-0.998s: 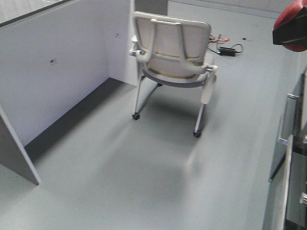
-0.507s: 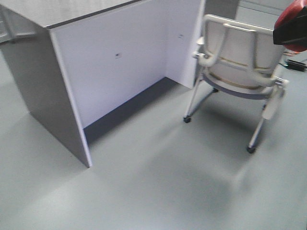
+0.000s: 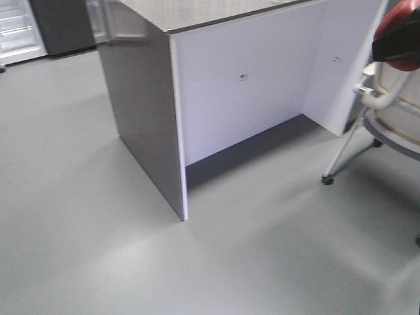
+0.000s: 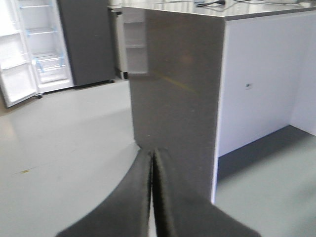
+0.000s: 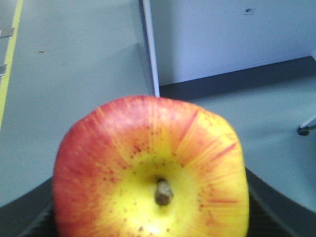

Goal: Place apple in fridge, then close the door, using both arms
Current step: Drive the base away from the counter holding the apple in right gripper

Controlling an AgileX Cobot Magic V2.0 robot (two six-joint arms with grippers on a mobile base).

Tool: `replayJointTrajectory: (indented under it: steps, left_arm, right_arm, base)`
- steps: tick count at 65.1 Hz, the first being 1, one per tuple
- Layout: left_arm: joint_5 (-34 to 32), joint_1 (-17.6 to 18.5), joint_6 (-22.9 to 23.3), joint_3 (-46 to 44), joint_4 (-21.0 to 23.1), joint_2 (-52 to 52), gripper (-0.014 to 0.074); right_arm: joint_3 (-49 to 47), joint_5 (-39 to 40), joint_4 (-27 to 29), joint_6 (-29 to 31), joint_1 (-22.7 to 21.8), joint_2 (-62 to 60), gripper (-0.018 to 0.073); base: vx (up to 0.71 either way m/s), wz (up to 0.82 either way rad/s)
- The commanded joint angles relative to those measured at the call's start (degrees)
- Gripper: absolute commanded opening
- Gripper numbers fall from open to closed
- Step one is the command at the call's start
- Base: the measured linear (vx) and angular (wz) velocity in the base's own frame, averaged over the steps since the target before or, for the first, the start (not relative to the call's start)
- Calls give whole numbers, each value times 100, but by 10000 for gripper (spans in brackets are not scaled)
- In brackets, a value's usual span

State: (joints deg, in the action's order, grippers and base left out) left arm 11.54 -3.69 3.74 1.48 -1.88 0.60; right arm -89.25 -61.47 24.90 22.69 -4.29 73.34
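The apple (image 5: pixel 153 173), red with a yellow stem end, fills the right wrist view; my right gripper (image 5: pixel 150 202) is shut on it, its dark fingers (image 5: pixel 29 212) showing only at the lower corners. In the front view the apple (image 3: pixel 401 20) hangs at the top right edge. My left gripper (image 4: pixel 152 160) is shut with nothing in it and points at the counter's end. The fridge (image 4: pixel 49 54) stands far off at the left with its white interior and shelves showing. Its door (image 4: pixel 15 69) is swung open. In the front view only a corner of the fridge (image 3: pixel 20 33) shows.
A counter with a dark grey end panel (image 3: pixel 144 111) and a white recessed front (image 3: pixel 262 79) stands between me and the fridge. A white wheeled chair (image 3: pixel 387 111) is at the right edge. Grey floor (image 3: pixel 65 197) stretches left toward the fridge. A yellow floor line (image 5: pixel 12 59) runs at left.
The front view has swung left: the chair slid to the right edge, the counter's end came to the middle, and the fridge came into view. The apple stays at the top right.
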Motion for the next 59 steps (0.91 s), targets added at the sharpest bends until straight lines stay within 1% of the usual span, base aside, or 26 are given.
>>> replayJointTrajectory:
  steps: [1,59]
  left_arm:
    - [-385,34,17,162,12,83,-6]
    - [-385,34,17,162,12,83,-6]
  right_arm:
    - [-180,381,172,42,-17,-163,-10]
    - [-180,381,172,42,-17,-163,-10]
  base:
    - [3,40]
    - [4,31]
